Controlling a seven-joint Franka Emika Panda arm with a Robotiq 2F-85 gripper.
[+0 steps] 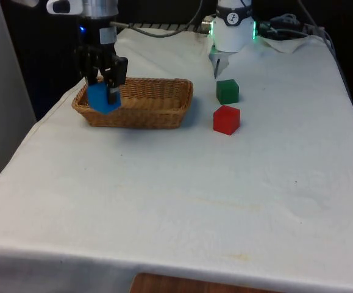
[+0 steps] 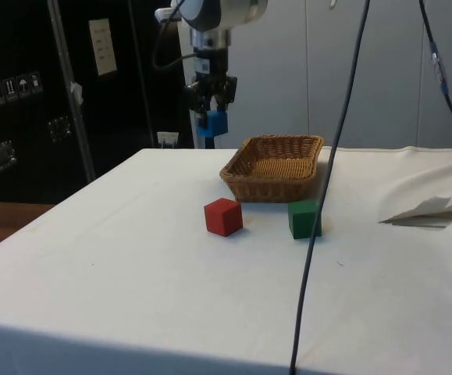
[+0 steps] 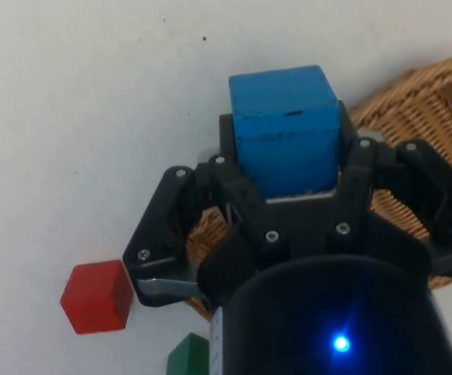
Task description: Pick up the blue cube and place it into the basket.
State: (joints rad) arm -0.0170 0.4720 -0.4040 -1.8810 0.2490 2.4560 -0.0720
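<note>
The red cube (image 1: 227, 119) is sitting nearest the front camera among the things on the tabletop (image 1: 182, 201), resting on the white cloth. The green cube (image 1: 227, 91) is standing just behind it, close by but not touching it. In the side view the red cube (image 2: 223, 216) and green cube (image 2: 304, 219) are lying side by side in front of the basket (image 2: 273, 168).

The wicker basket (image 1: 158, 110) is lying towards the front view's left, well apart from the two cubes' side of the cloth yet near them.

The tool (image 1: 105, 93) is hanging in the air, with its fingers closed narrowly on the blue cube (image 1: 103, 97). In the front view the cube is showing against the basket's end on the front view's left. In the side view the tool (image 2: 212, 119) is holding the blue cube (image 2: 213, 123) clear above the tabletop, off to the left of the basket rather than over its middle. In the wrist view the blue cube (image 3: 286, 129) is sitting squarely between the black fingers (image 3: 357, 176), with the cloth beneath it and the basket (image 3: 428, 101) lying just beside. The red cube (image 3: 97, 297) and an edge of the green cube (image 3: 190, 358) are also showing there.
</note>
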